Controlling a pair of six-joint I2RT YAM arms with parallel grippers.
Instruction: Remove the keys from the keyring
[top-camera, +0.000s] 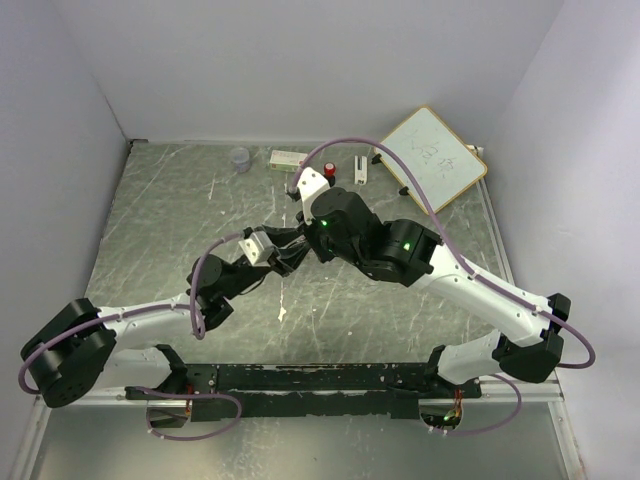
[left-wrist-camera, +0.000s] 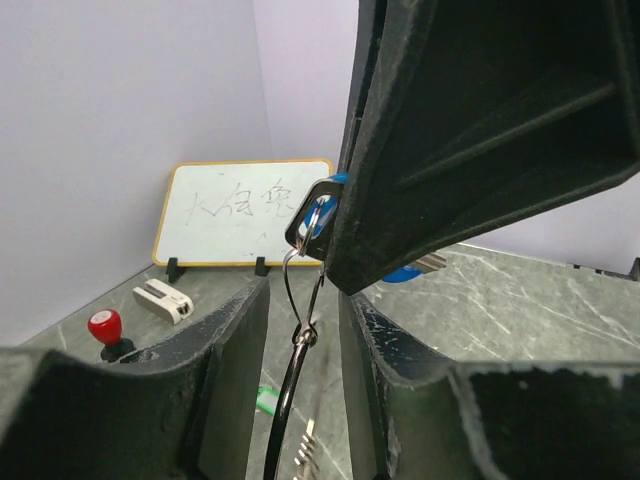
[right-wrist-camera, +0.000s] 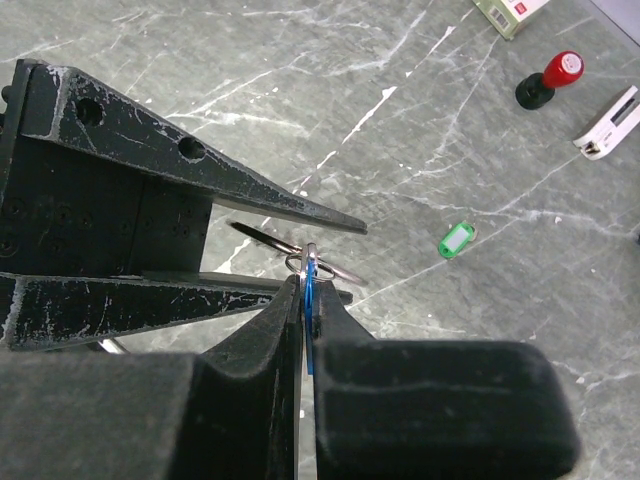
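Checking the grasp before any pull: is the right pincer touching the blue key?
Touching. The right wrist view shows the blue key edge-on, clamped inside the right pincer, with no gap on either side.

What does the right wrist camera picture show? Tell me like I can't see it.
The right gripper pinches the blue key edge-on, the thin silver keyring looped at its top. The black fingers of the left gripper point in from the picture's left side, the keyring between them. A green key tag lies apart on the grey table.
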